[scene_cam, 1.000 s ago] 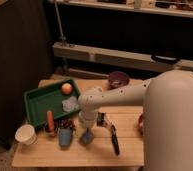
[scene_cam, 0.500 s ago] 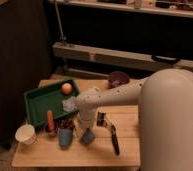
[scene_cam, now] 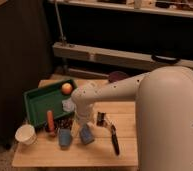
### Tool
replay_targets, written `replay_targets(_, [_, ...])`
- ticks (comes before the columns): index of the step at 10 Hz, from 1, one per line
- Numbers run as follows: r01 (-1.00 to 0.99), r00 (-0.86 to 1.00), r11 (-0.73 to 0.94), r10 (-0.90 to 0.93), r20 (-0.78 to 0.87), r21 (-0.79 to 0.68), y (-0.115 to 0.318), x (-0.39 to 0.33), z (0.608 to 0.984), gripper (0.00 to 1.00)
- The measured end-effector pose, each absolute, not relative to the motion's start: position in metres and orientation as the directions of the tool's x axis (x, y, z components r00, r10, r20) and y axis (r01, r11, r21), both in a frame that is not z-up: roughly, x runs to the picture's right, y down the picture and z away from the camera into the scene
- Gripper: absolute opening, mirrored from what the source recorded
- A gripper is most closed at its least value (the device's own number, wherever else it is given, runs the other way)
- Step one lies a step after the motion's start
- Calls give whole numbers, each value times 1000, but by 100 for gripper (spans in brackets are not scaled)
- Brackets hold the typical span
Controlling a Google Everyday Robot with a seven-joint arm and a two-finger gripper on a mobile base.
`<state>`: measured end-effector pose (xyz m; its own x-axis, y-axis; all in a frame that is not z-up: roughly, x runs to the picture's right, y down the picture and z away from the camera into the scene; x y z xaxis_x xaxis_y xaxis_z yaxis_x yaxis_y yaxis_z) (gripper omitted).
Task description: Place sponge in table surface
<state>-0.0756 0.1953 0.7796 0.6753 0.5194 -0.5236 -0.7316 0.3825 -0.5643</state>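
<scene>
Sponge (scene_cam: 86, 135) sits on the bench (scene_cam: 97, 152) under the pincer (scene_cam: 83, 125), blue cup (scene_cam: 65, 138) just beside; grip state unclear.

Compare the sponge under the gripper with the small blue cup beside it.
The sponge is a blocky, tilted piece right below the gripper; the blue cup is a cylinder standing upright, clear of the arm. The sponge looks bluer, the cup greyer. Both sit on the wooden table surface, close together.

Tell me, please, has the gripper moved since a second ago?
Yes. The gripper has risen a little and sits over the sponge on the table.
</scene>
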Motion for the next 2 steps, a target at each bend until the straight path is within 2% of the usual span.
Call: replay_targets(2, [-740, 669, 383, 499, -550, -552, 168, -85, 768, 80])
